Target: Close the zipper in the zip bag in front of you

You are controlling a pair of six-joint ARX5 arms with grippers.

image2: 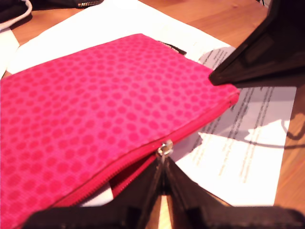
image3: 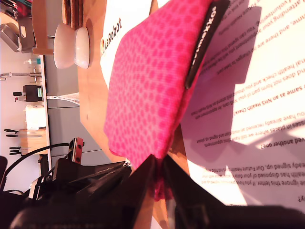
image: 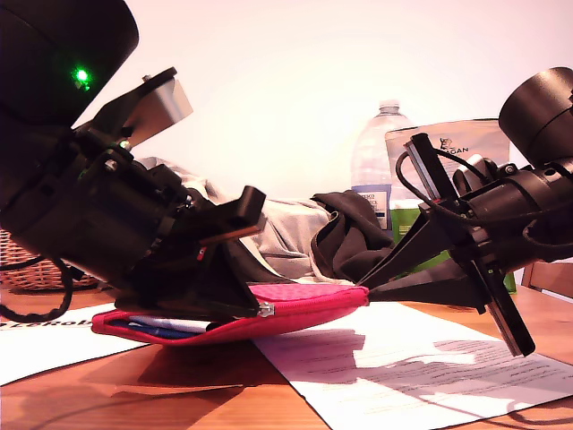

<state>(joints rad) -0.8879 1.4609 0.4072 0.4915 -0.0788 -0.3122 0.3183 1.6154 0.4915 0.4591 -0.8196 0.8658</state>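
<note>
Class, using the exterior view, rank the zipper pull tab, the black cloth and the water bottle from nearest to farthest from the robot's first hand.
1. The zipper pull tab: right at the tips of my first hand, on the zip bag edge.
2. The black cloth: behind the bag, towards the exterior view's right.
3. The water bottle: farther back, beyond the cloth.

a wooden table (image: 179, 394) carries printed papers (image: 403, 367) under the zip bag (image: 295, 309).
</note>
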